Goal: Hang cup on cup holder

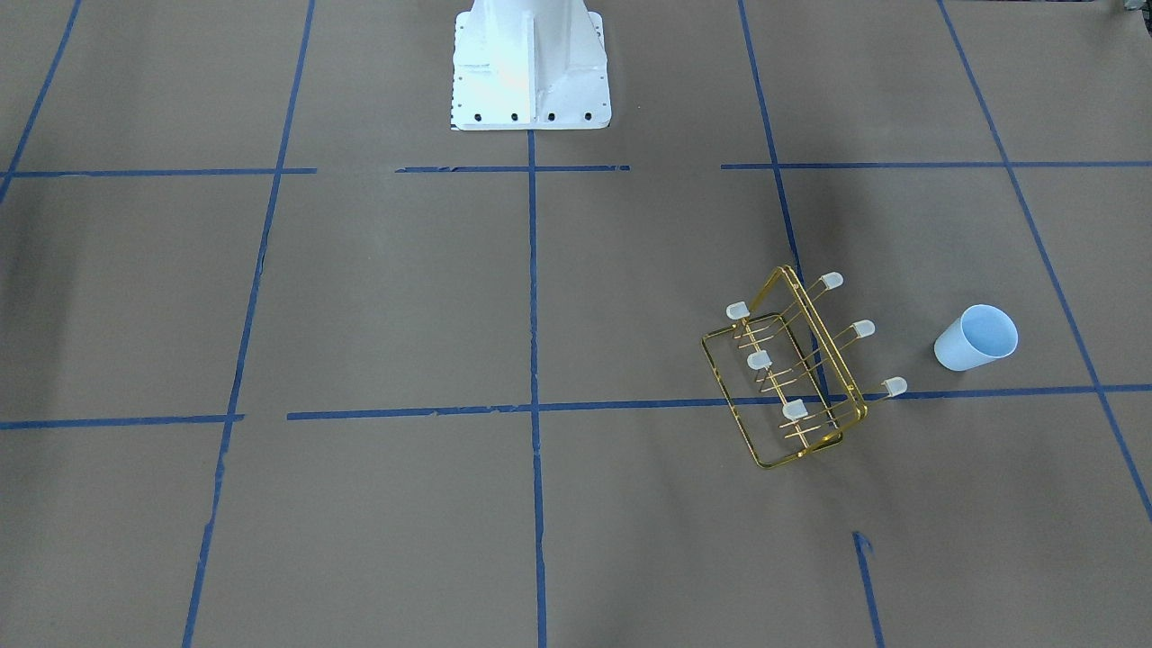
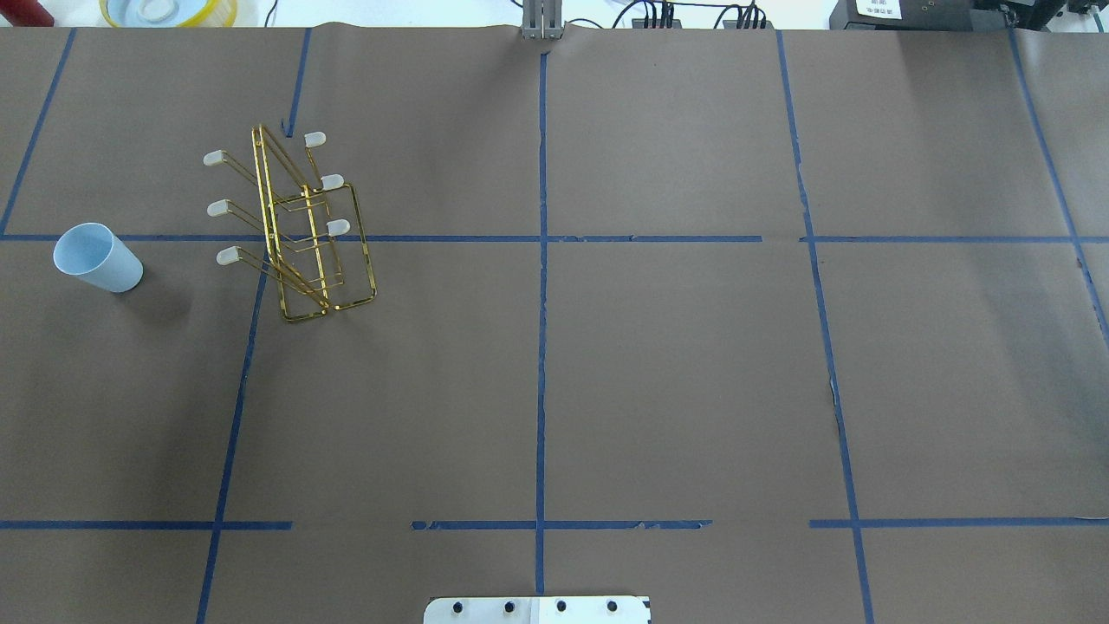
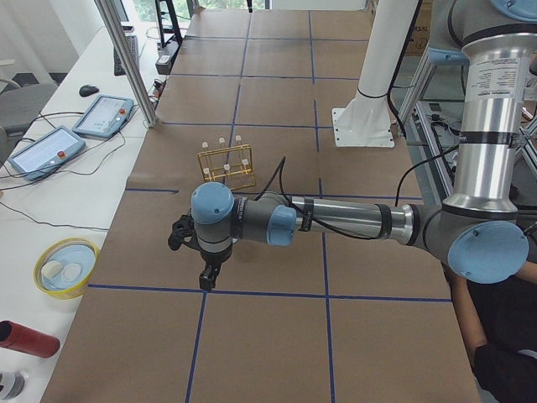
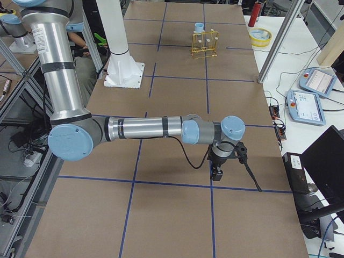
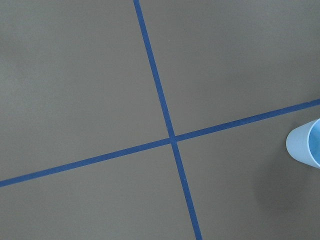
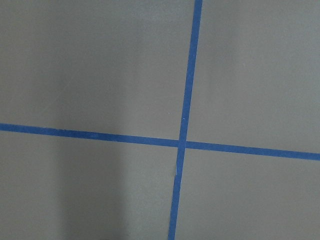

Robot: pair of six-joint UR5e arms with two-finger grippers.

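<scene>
The left gripper (image 3: 205, 280) hangs above the brown paper-covered table (image 2: 658, 373) on an outstretched arm. It shows only in the left side view, its fingers wide apart. Its wrist camera looks down on a crossing of blue tape lines (image 5: 172, 139), with the pale blue cup (image 5: 306, 145) cut off at that view's right edge. The cup holder (image 3: 226, 164), a gold wire rack with whitish-capped prongs, stands farther along the table beyond this gripper, clear of it.

The right gripper (image 4: 216, 171) hovers over the table's opposite end and is seen only from the right side, its fingers wide apart too. Rack and cup are well apart from it, small at the far end of that view.

From overhead, the cup stands upright with its mouth up on the paper, near the rack but not touching it, on the side away from the table's centre. It sits on no prong. The robot's white pedestal base (image 1: 531, 67) is bolted at the table's middle edge.
</scene>
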